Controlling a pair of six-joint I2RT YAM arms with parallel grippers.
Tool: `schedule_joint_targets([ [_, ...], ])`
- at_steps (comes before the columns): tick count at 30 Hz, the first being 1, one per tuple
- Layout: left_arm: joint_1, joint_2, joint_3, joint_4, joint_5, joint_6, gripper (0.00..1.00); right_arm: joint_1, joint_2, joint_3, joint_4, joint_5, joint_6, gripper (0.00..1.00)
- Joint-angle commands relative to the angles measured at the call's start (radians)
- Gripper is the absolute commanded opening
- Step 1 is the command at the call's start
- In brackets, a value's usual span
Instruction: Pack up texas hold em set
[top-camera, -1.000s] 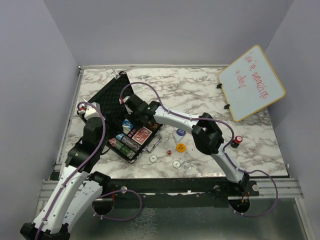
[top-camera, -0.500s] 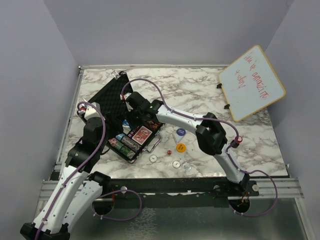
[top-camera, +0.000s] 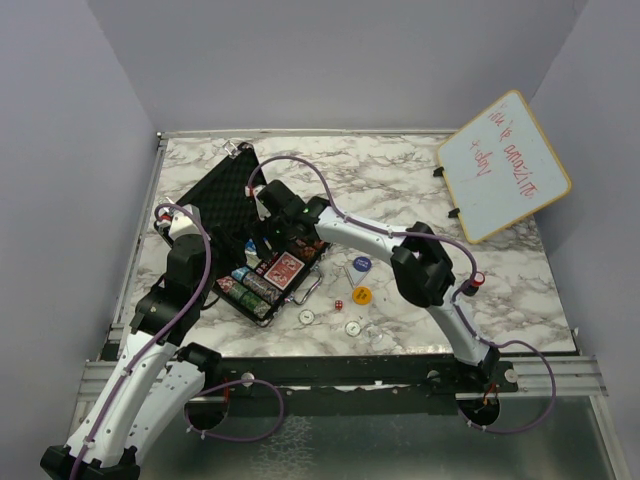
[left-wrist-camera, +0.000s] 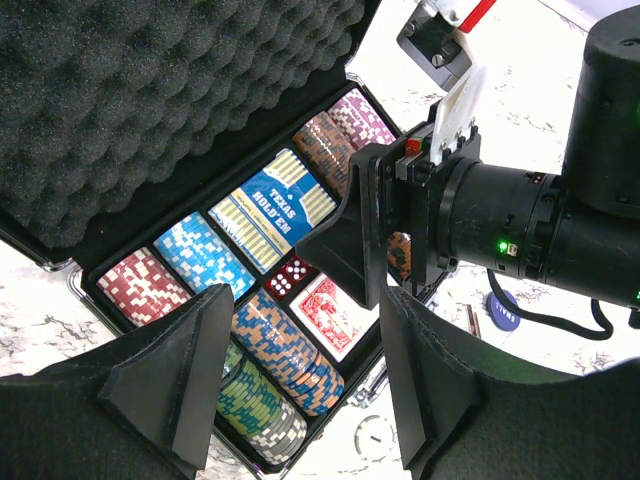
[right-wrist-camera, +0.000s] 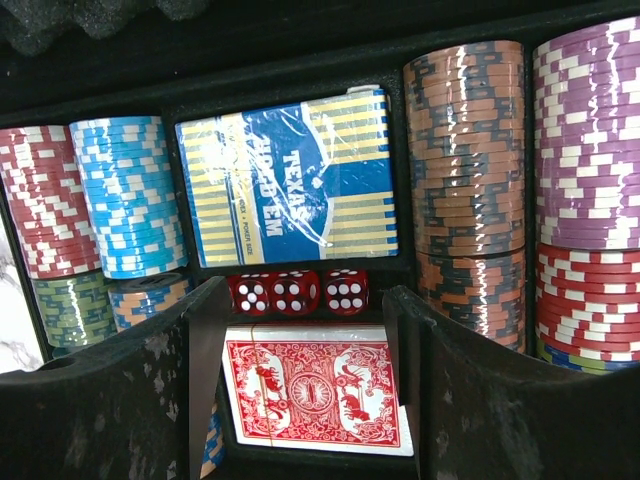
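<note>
Right gripper (right-wrist-camera: 305, 300) is spread apart, empty I think, over the red deck (right-wrist-camera: 315, 390) inside the case (top-camera: 225, 190). Dropping lower could scatter the dice (right-wrist-camera: 298, 293).

The right arm (top-camera: 360, 235) stretches forward and leftward; right gripper (right-wrist-camera: 305, 390) points down, jaws spread; left arm (top-camera: 160, 300) bends upward; left gripper (left-wrist-camera: 300, 390) gapes, empty.

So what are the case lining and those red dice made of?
The lining looks like soft dark foam, matte with egg-crate bumps. The dice look like glossy red plastic with white pips; shiny highlights suggest it, but I can't be sure.
</note>
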Motion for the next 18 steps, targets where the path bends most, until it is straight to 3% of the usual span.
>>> schedule_joint_targets([
  [1, -0.003, -0.003, 0.016, -0.018, -0.027, 0.017, 0.66, -0.007, 0.037, 0.028, -0.005, -0.048, 0.018, 0.7],
  [18, -0.001, 0.003, 0.016, -0.016, -0.019, 0.02, 0.66, -0.009, 0.08, 0.032, -0.01, -0.104, 0.025, 0.69],
])
